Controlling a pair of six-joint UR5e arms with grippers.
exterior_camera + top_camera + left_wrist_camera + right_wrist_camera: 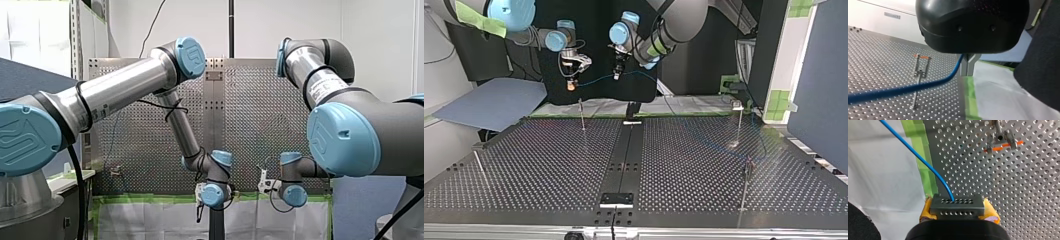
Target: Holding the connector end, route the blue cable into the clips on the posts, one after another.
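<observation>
1. Two grippers hung close together above the far edge of the perforated table [539, 170], both well clear of its surface.
2. My right gripper [958, 208] had its yellow pads [926, 210] pinched on either side of the grey connector [957, 203], gripping it firmly.
3. The blue cable [923, 161] left the connector's face and ran away from the gripper, crossing the green tape [923, 152] onto the white sheet [880, 177].
4. A clip [1000, 142] with an orange part stood ahead of the right gripper, apart from the cable.
5. My left gripper [968, 65] had its metal fingers pressed together on the cable. From them the cable swept off to one side, well above the table.
6. In the top view the cable hung in a shallow sag between the two grippers, the right gripper at the view's left and the left gripper at its right.
7. Four posts were noted in the top view: far post [582, 114] below the right gripper, far right post [740, 122], near right post [746, 182], and near left post [479, 167], which was leaning.
</observation>
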